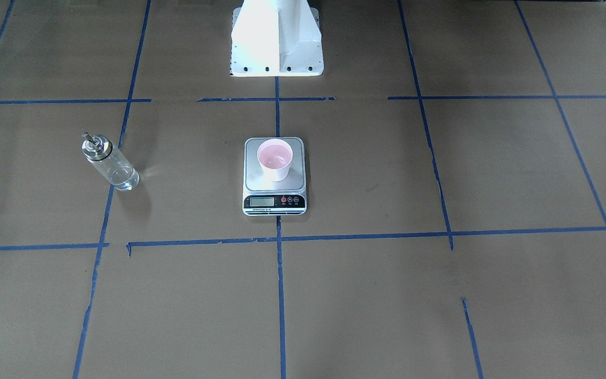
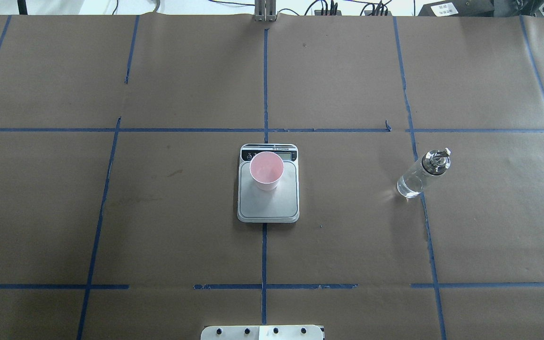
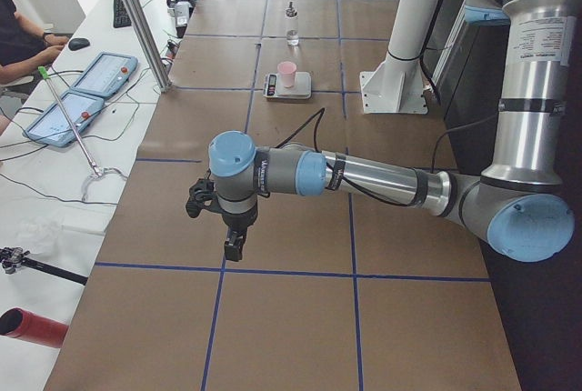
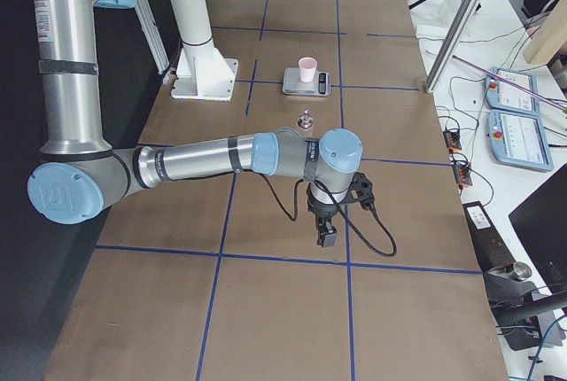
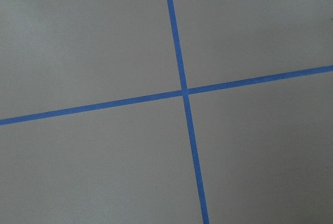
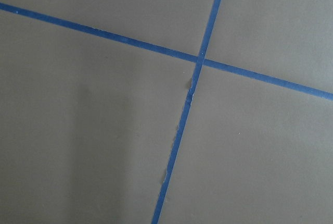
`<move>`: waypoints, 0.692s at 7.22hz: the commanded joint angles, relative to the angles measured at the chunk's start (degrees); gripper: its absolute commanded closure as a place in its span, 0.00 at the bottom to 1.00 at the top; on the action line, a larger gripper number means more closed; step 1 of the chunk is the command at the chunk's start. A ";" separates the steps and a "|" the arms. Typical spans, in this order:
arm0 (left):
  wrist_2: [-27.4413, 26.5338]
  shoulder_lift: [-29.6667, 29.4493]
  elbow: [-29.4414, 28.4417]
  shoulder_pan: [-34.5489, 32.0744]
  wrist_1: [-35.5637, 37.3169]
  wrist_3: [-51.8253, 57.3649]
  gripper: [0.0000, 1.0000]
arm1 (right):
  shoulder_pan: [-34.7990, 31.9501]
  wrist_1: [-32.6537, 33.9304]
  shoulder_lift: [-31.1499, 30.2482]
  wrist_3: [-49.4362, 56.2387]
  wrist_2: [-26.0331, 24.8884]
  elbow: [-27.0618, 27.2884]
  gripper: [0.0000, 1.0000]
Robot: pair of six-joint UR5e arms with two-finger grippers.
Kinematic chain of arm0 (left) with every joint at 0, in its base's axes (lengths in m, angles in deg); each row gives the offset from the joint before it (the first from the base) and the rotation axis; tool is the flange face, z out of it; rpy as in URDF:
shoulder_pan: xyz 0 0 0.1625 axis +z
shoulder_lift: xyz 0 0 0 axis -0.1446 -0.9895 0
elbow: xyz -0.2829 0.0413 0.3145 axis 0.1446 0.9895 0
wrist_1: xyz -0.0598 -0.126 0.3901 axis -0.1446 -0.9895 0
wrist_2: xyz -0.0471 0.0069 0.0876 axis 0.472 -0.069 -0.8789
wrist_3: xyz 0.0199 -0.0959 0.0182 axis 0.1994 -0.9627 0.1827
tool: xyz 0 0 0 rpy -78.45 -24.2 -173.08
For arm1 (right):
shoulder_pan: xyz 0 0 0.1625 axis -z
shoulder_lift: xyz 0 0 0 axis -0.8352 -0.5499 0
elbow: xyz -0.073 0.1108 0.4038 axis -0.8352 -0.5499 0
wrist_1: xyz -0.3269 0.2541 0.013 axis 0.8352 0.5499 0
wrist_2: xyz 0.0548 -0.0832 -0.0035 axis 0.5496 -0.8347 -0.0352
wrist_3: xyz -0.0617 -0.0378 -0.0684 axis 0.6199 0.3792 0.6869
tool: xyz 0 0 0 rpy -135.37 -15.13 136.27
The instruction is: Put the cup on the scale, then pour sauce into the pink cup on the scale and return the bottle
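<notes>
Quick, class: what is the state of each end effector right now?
Left end effector: open or closed cannot be told; it shows only in a side view.
Right end effector: cannot be told, for the same reason.

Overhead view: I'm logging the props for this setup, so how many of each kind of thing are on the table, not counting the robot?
cup: 1
scale: 1
bottle: 1
Total: 3
</notes>
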 commanded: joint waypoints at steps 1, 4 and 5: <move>-0.48 -0.28 -0.51 0.05 -0.01 -0.21 0.00 | 0.41 -3.86 -0.98 -0.44 -0.04 -1.62 0.00; -0.66 -5.72 -8.06 0.05 0.51 -0.21 0.00 | 0.32 -5.62 -2.65 -0.27 0.13 -1.01 0.00; -0.57 -5.38 -7.90 0.05 0.60 -0.12 0.00 | 0.32 -5.62 -3.00 -0.44 0.22 -0.58 0.00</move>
